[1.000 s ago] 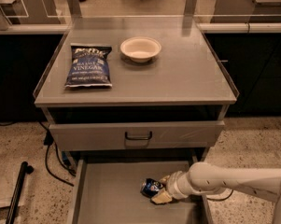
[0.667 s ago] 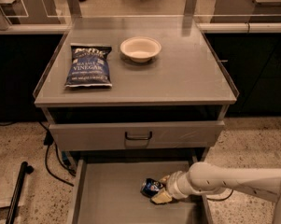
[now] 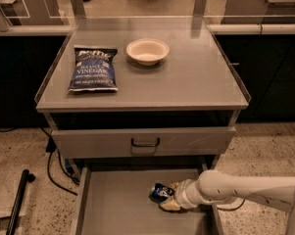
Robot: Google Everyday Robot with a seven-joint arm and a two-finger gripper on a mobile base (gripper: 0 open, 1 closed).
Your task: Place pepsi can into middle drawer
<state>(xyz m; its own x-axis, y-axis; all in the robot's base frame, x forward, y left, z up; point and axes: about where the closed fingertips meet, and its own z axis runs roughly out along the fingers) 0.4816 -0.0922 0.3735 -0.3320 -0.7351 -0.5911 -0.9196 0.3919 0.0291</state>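
The middle drawer (image 3: 117, 204) is pulled out below the cabinet, a wide shallow grey tray with a flat floor. The pepsi can (image 3: 159, 192), small, blue and dented, lies inside it just right of the middle, low over or on the floor. My gripper (image 3: 167, 196) reaches in from the right on a white arm, with its tan fingers (image 3: 169, 204) around the can.
A closed grey drawer front with a dark loop handle (image 3: 145, 142) sits above the open drawer. On the cabinet top lie a blue chip bag (image 3: 93, 69) and a white bowl (image 3: 147, 51). Dark cables (image 3: 51, 163) and a black pole (image 3: 19, 195) are on the floor at left.
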